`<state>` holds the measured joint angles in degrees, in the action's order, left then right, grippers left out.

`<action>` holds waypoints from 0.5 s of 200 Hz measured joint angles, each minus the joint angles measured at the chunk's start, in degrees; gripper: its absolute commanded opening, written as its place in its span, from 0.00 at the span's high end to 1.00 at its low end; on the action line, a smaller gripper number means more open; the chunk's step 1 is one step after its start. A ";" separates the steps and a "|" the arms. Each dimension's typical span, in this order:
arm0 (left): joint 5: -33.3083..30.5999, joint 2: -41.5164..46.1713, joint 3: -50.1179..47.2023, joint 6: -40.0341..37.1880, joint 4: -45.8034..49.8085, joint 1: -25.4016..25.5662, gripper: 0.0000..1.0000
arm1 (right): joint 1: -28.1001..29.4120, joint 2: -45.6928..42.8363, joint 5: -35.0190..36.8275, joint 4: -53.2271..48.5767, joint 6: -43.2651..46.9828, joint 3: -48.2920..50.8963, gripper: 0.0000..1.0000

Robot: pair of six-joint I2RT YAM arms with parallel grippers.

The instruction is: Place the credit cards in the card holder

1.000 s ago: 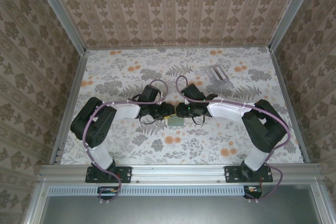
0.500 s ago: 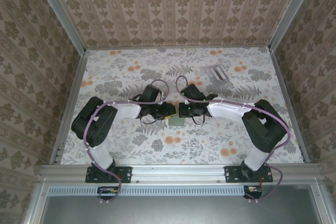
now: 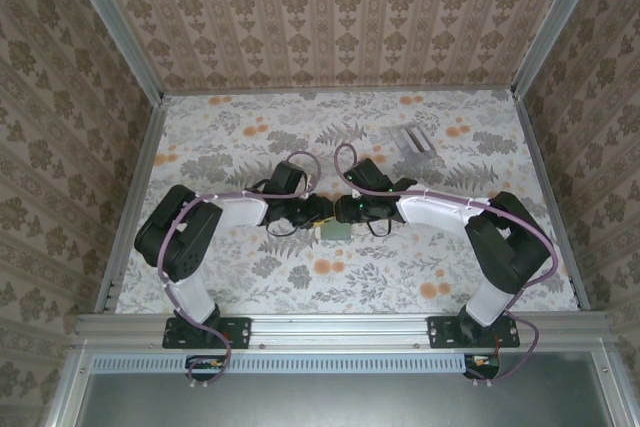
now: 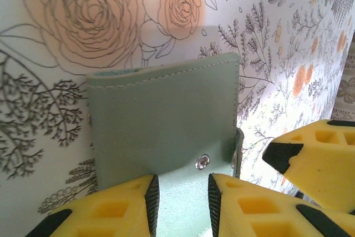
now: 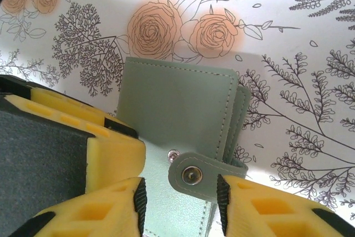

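Observation:
The card holder (image 3: 335,231), a muted-green folded wallet, lies flat mid-table between both arms. In the left wrist view the card holder (image 4: 166,115) shows its snap stud (image 4: 203,161), and my left gripper (image 4: 180,195) hovers open over its near edge. In the right wrist view the card holder (image 5: 177,104) has its closing tab (image 5: 205,173) wrapped round the edge, lying just beside the stud and unfastened. My right gripper (image 5: 180,201) is open and straddles that tab. The two grippers (image 3: 322,213) (image 3: 346,211) almost touch. The credit cards are out of view.
A clear plastic slotted stand (image 3: 412,139) sits at the back right of the flowered table. The right gripper's yellow finger (image 4: 319,159) crowds the left wrist view, and the left gripper's finger (image 5: 83,137) crowds the right wrist view. Patterned walls enclose the table.
The right gripper has opened slightly wider. The wallet and the left arm stay where they were.

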<state>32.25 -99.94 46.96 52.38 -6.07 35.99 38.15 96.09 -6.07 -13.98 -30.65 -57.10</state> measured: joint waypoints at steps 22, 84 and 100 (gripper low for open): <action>-0.11 1.25 -0.85 0.37 0.66 -0.52 0.68 | 0.46 0.11 0.74 -0.57 0.50 -0.96 0.55; -1.01 3.98 -2.64 0.59 0.87 -2.03 0.70 | 2.97 3.15 6.45 -2.95 1.62 -3.63 0.59; -1.29 3.98 -3.19 0.59 0.87 -2.34 0.70 | 3.39 3.58 7.80 -3.23 1.90 -4.11 0.64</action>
<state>30.96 -95.96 43.77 52.97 -5.19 33.65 41.54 99.68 1.74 -17.21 -28.75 -61.21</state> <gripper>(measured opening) 0.300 0.392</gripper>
